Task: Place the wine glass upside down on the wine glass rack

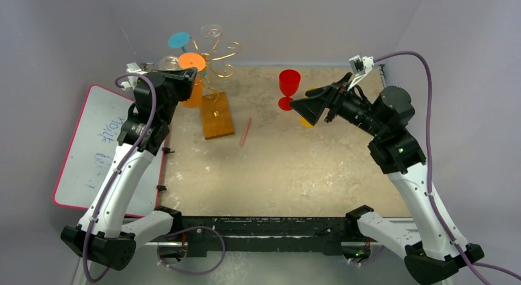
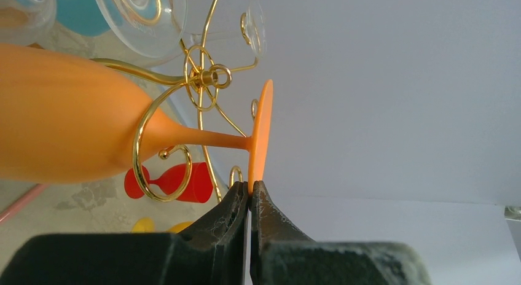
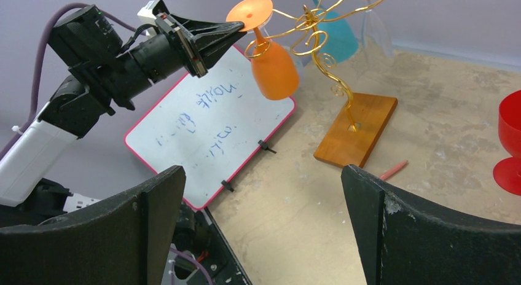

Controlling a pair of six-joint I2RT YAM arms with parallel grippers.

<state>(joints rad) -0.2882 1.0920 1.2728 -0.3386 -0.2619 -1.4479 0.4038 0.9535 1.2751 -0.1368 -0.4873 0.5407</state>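
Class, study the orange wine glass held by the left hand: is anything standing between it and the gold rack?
Nothing visible does. The orange wine glass, bowl down, appears to have its stem already inside a curled arm of the wine glass rack, while the left hand pinches its foot's rim.

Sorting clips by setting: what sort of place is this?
Likely a robotics lab cell, not a home: left arm and right arm bolted at the table edge, plain grey walls around, a scribbled whiteboard alongside.
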